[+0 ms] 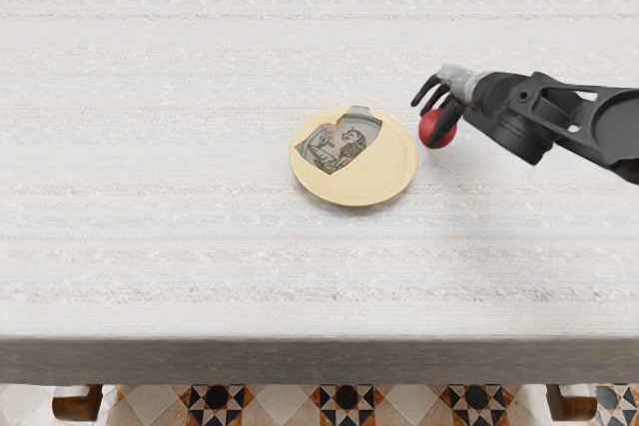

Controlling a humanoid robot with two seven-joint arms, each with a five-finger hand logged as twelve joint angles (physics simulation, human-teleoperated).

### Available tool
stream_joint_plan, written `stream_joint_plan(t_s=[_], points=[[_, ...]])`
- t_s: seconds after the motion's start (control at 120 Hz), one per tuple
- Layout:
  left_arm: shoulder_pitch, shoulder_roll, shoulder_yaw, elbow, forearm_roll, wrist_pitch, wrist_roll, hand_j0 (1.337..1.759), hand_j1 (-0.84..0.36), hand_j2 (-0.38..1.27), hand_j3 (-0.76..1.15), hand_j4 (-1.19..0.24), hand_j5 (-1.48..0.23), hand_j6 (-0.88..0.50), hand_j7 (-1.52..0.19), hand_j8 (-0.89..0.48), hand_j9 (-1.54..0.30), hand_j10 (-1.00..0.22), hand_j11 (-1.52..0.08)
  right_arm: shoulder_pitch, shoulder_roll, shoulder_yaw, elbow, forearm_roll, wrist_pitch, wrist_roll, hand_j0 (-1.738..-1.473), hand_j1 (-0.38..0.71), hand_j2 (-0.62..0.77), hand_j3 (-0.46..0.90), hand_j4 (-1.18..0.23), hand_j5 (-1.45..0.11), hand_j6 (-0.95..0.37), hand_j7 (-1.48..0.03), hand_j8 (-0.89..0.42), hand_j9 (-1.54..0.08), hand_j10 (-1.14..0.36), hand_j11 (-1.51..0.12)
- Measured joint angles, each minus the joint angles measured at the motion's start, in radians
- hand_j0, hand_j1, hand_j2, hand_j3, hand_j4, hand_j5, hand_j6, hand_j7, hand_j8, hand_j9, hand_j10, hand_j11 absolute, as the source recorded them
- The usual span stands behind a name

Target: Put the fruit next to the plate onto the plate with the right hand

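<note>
The right arm (584,125) is matt black to dark charcoal, built of angular, faceted shells. Its forearm is an open frame: slanting struts leave triangular gaps through which the pale table shows. Toward the wrist (514,119) the shells give way to a stout, rounded black drum with a ringed end. The right hand (440,99) beyond it is pale silver-grey at the back and black at its slim, jointed ends.
</note>
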Motion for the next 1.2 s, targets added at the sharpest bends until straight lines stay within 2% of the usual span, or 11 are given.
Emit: stream_joint_plan(t_s=[0.333,0.992,1.2], points=[[0.0,0.0,0.0,0.001,0.0,0.0,0.0,1.658,0.34,0.0,0.0,-0.01,-0.01,-0.01,-0.01,-0.01,-0.01,-0.01,-0.01,0.026,0.003,0.026,0.063,0.0,-0.006,0.0,-1.658,0.22,0.16,0.0,-0.55,-0.73,-0.56,-0.72,-0.43,-0.73,-0.49,-0.72],[0.0,0.0,0.0,0.0,0.0,0.0,0.0,1.658,0.34,0.0,0.0,-0.01,-0.01,-0.01,-0.01,-0.01,-0.01,-0.01,-0.01,-0.042,0.063,0.029,0.092,-0.001,-0.06,0.0,-1.658,0.22,0.15,0.0,-0.54,-0.72,-0.56,-0.72,-0.44,-0.72,-0.5,-0.71],[0.0,0.0,0.0,0.0,0.0,0.0,0.0,1.658,0.34,0.0,0.0,-0.01,-0.01,-0.01,-0.01,-0.01,-0.01,-0.01,-0.01,-0.05,0.066,0.029,0.092,-0.002,-0.072,0.0,-1.658,0.17,0.05,0.0,-0.47,-0.62,-0.48,-0.62,-0.41,-0.62,-0.45,-0.62]])
